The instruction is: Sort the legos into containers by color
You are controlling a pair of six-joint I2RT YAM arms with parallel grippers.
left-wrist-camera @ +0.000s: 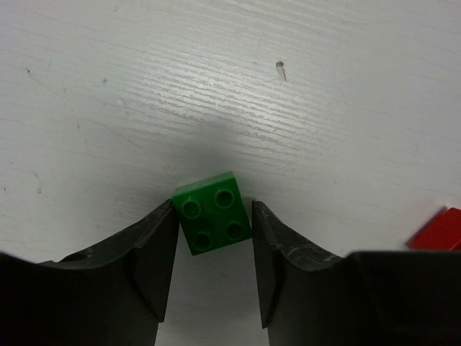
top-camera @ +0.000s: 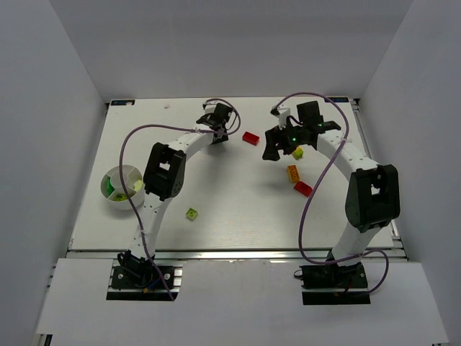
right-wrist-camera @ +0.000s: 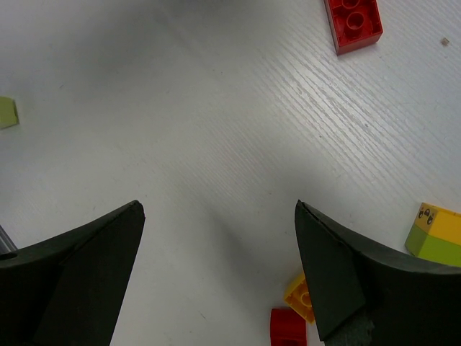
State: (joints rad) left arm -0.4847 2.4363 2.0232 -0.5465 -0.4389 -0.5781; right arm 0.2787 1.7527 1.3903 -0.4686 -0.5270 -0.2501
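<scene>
Pinching a dark green lego (left-wrist-camera: pixel 214 225), studs up, between the two fingers of the left hand (left-wrist-camera: pixel 212 207) on the far part of the surface (left-wrist-camera: pixel 302 122). Holding the right hand (right-wrist-camera: pixel 217 209) spread wide above the surface, with a red lego (right-wrist-camera: pixel 353 23) beyond it and a yellow-on-lime lego (right-wrist-camera: pixel 436 234) off to one side. Leaving the white divided dish (top-camera: pixel 114 200) at the left edge, well apart from both hands, green and lime pieces inside.

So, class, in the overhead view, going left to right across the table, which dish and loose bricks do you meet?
White dish → lime green brick → far red brick → near red brick. The orange and yellow bricks are left out because their left-to-right positions overlap.
</scene>
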